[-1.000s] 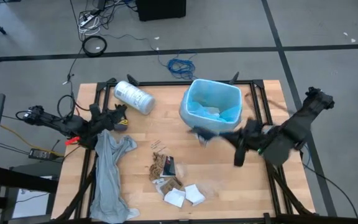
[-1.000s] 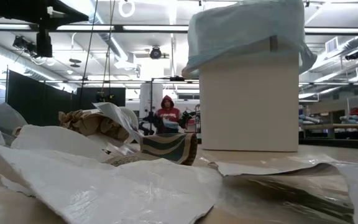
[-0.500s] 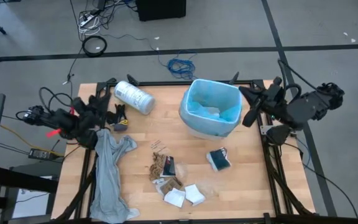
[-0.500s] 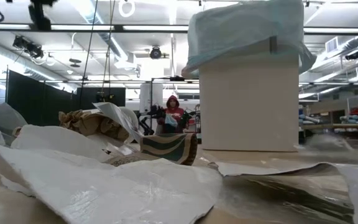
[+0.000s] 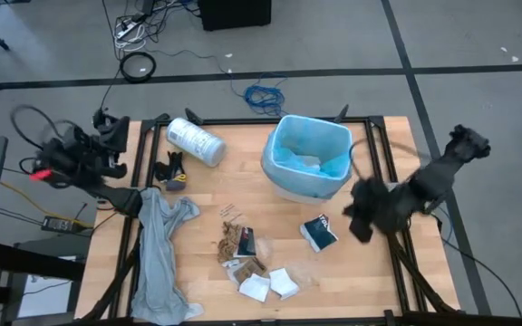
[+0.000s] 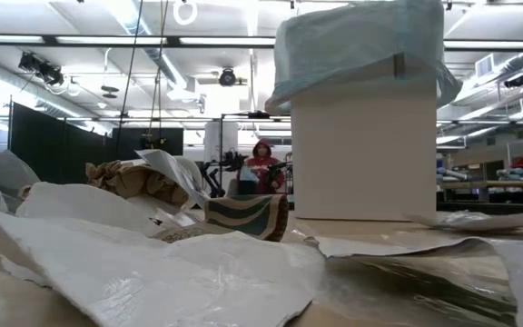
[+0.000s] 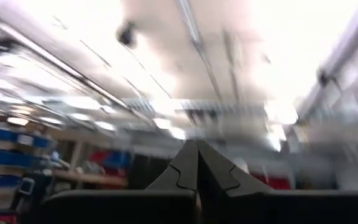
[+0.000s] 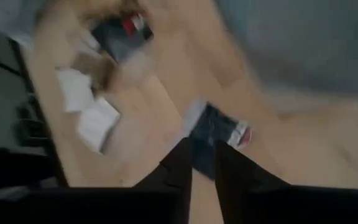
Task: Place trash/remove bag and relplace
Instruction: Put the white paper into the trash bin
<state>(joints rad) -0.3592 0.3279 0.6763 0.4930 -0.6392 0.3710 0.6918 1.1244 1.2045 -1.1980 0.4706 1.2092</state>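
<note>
The white bin stands at the table's far middle, and the light-blue bag lines it, folded over its rim. Trash lies on the table in front of it: a black-and-white packet, brown wrappers and white papers. My right gripper slants down just right of the packet, slightly open, with the packet beyond its tips. My left gripper is shut on nothing, raised off the table's left edge and pointing up at the ceiling.
A long grey cloth lies at the near left. A white printed roll and a small black-and-yellow object lie at the far left. In the room beyond, a person in a red hood shows.
The packet, up beside the bin at my right gripper a second ago, has dropped and now lies on the table. My right arm swung back toward the far right, then came down toward the packet. My left gripper has risen and drawn off toward the table's left edge.
</note>
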